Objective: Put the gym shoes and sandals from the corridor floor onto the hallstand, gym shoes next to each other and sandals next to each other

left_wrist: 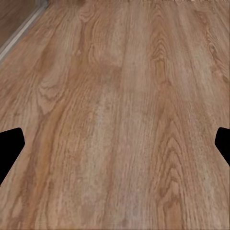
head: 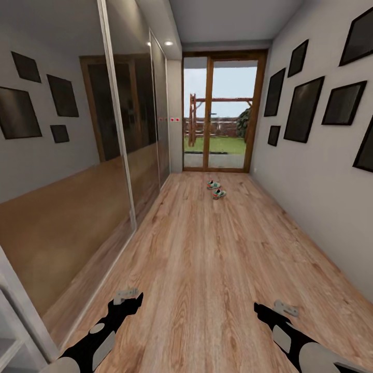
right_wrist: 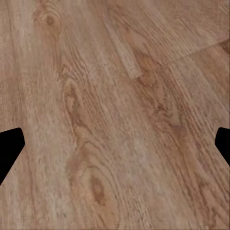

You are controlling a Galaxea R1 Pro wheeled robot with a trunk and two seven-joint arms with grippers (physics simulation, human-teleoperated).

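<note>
The two gym shoes (head: 216, 189) are lying one behind the other on the corridor floor (head: 207, 259), just in front of the glass door (head: 223, 111) and far from the robot. The left gripper (head: 126, 295) and right gripper (head: 286, 307) are hanging low over bare planks, both spread wide and holding nothing.

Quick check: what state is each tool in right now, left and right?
Left tool: open, holding nothing, over the corridor floor.
Right tool: open, holding nothing, also over bare floor.
</note>
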